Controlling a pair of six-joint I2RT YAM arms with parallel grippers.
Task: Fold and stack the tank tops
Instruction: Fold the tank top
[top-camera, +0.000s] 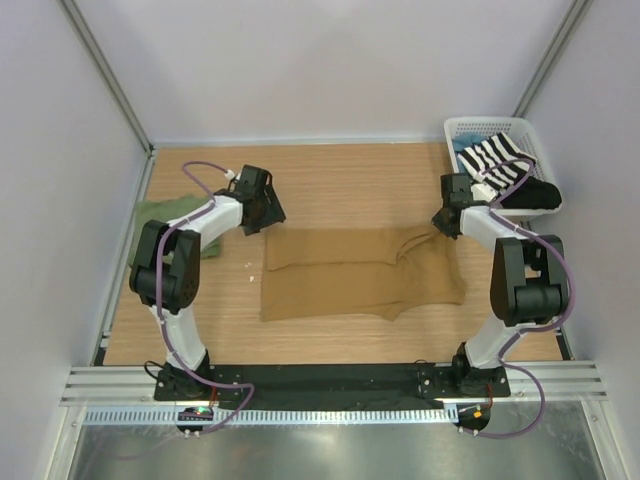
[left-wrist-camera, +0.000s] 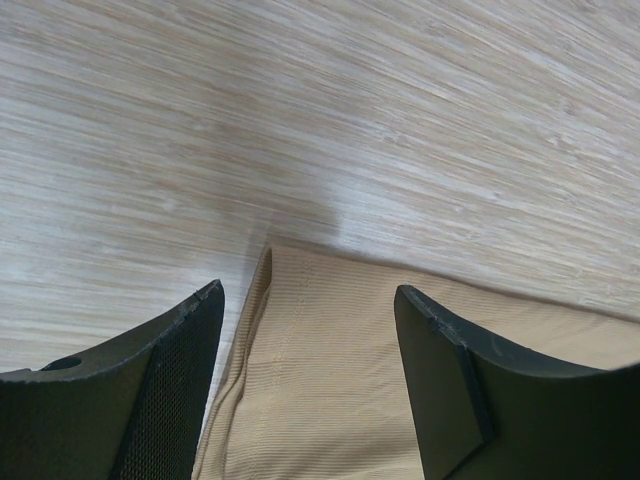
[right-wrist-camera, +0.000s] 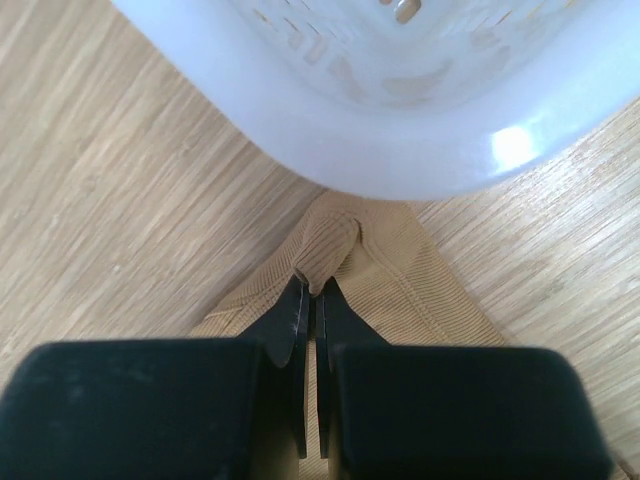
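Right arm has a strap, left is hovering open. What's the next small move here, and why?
Probably lower the left gripper and close it on the corner of the tan tank top. Its jaws stand open over that corner, while the right gripper is shut on a strap by the white basket. Both ends likely need holding before folding.

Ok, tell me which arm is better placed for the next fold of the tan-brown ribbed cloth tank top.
Right, likely. The right gripper is shut on a pinch of the tan-brown tank top beside the white plastic basket; the left gripper hangs open over another corner, gripping nothing.
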